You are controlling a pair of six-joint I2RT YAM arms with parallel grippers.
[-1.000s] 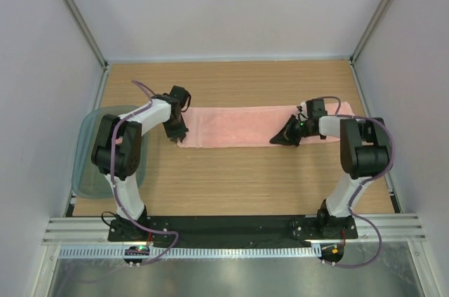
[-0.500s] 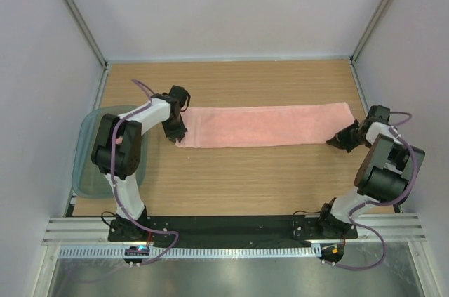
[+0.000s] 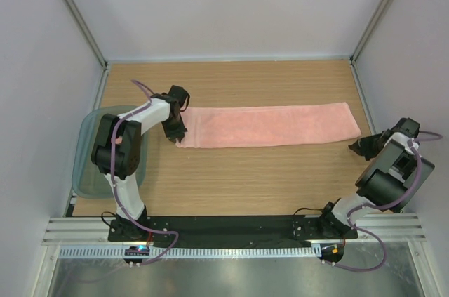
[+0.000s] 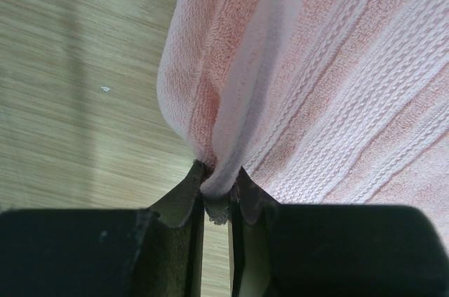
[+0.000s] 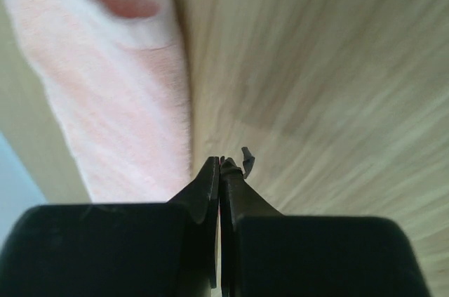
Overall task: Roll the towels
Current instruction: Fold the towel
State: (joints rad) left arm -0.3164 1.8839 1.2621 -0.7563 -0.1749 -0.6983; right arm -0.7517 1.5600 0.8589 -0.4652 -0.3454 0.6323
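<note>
One towel (image 3: 266,126) flat across tabletop (image 3: 245,177); left claw (image 3: 175,132) pinches its left-edge end; right claw (image 3: 360,147) closed, empty, by right edge.

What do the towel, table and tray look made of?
Towel: soft terry cloth, matte pink, going by the fuzzy pile and ribbed woven bands.
Table: wood or wood-look laminate, smooth, with pale grain lines; which of the two is unclear.
Tray: probably plastic, judging by its translucent grey-green look.
</note>
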